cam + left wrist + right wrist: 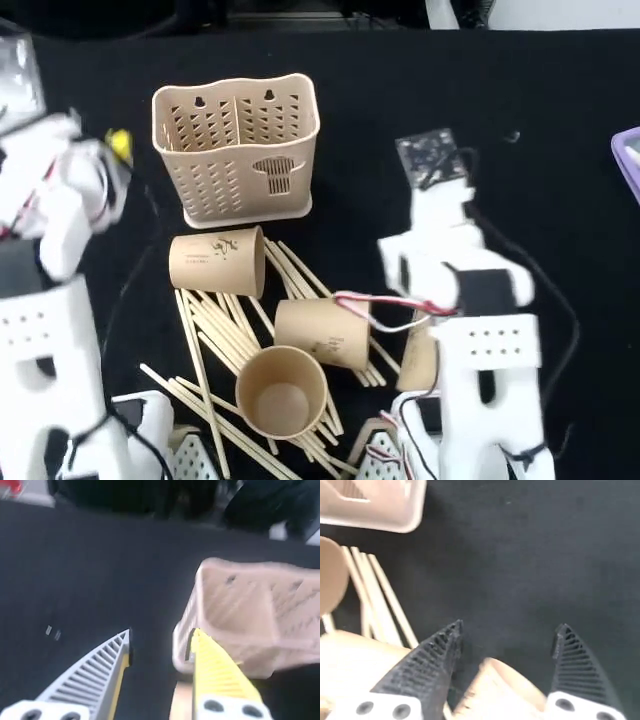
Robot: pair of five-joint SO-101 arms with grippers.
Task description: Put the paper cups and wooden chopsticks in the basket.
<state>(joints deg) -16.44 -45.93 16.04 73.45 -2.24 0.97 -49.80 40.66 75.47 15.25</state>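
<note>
A beige slotted basket point(235, 150) stands upright at the back of the black table. In front of it two paper cups point(215, 262) point(322, 332) lie on their sides, and a third point(281, 392) shows its open mouth. A fourth cup point(418, 355) is partly hidden under the right arm. Wooden chopsticks point(215, 335) lie scattered under and between the cups. My left gripper point(161, 632) hangs open and empty left of the basket point(250, 615). My right gripper point(510, 626) is open over bare cloth right of the basket, with a cup point(495, 690) near its base.
Both arms' white bases point(45, 400) point(490, 390) stand at the front edge, flanking the pile. A purple object point(628, 160) sits at the right edge. The left arm's wrist camera board is at the far left. Bare black cloth lies right of the basket.
</note>
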